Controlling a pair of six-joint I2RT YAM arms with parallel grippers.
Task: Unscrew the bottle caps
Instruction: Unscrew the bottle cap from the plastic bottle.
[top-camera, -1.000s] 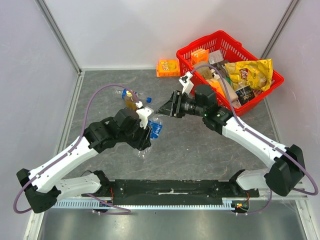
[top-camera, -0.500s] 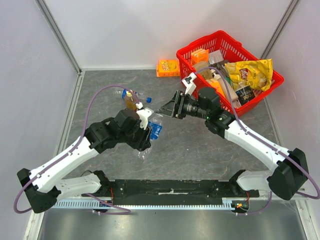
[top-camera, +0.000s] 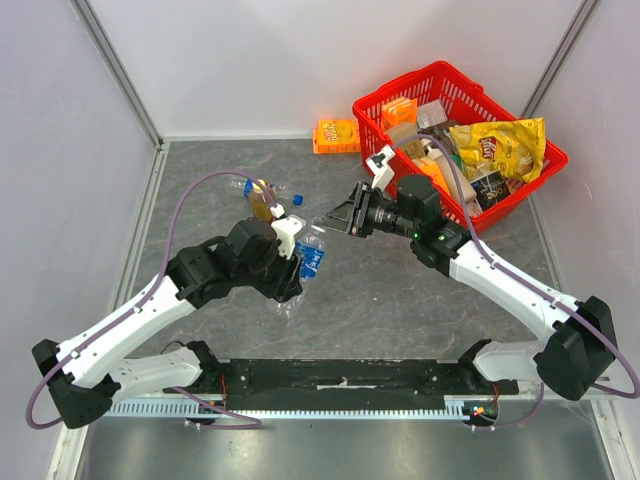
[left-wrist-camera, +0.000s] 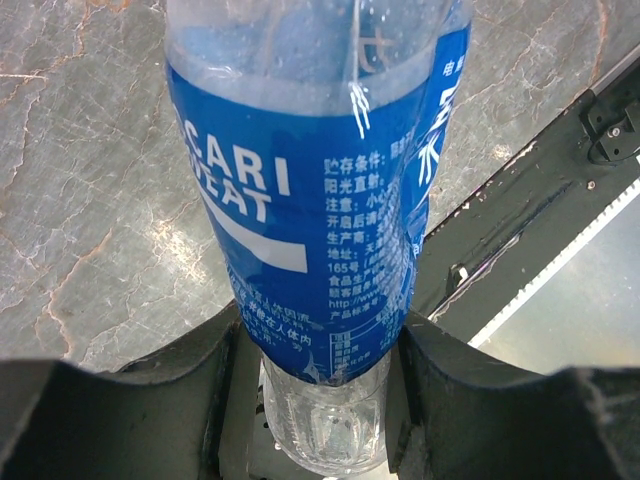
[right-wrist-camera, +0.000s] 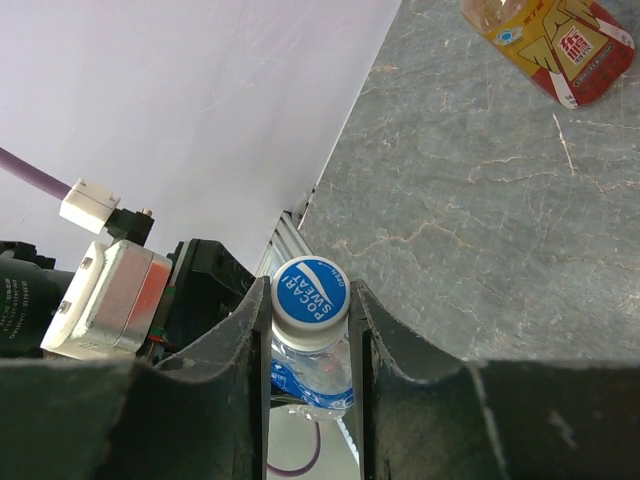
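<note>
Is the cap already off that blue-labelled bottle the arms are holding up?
No, the blue-and-white cap sits on the neck of the bottle, with the right claw closed around it.

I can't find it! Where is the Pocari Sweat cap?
In the right wrist view, low and centre: the Pocari Sweat cap sits on its bottle, pinched between the fingers of the right gripper.

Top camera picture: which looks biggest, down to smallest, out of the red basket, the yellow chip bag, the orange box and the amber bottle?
1. red basket
2. yellow chip bag
3. orange box and amber bottle: these look about alike, and the left arm seems to cover part of the bottle, so I won't rank them.
</note>
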